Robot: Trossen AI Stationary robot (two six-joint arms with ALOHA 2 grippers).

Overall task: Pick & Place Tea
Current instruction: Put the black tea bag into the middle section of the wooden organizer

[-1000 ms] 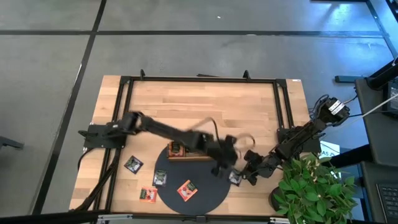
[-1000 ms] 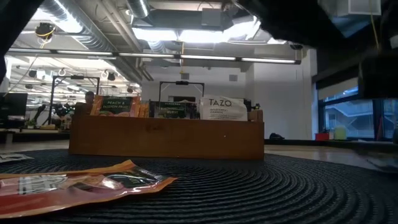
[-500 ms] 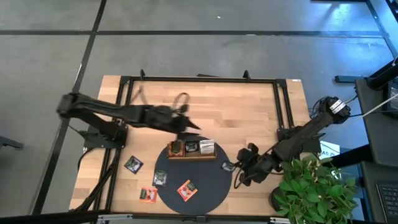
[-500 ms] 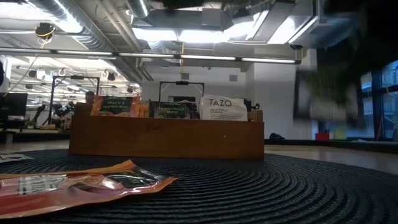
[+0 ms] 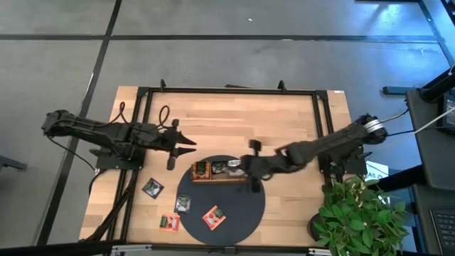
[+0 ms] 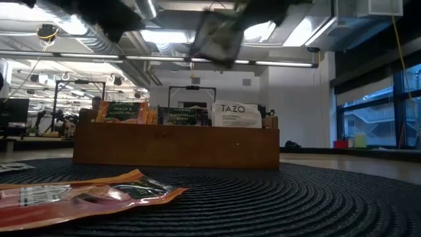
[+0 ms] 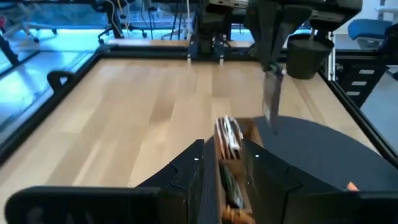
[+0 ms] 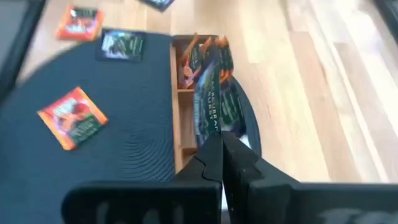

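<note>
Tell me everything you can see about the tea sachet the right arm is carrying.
The held sachet is a small flat square packet, dark with green print, looking like foil or paper. The right hand is shut on its edge, so it hangs edge-on and slightly tilted in the air above the wooden tray, near the tray's right end. Only the hand's fingers touch it; it is not yet in any compartment. The right wrist view shows it edge-on past the fingers, over the tray's slots.

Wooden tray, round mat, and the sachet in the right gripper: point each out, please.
wooden tray (image 6: 176, 146): low view, on its front wall.
round mat (image 5: 238, 213): high view, on a bare part.
held sachet (image 6: 216, 37): low view, on its dark face, hanging above the tray.
</note>
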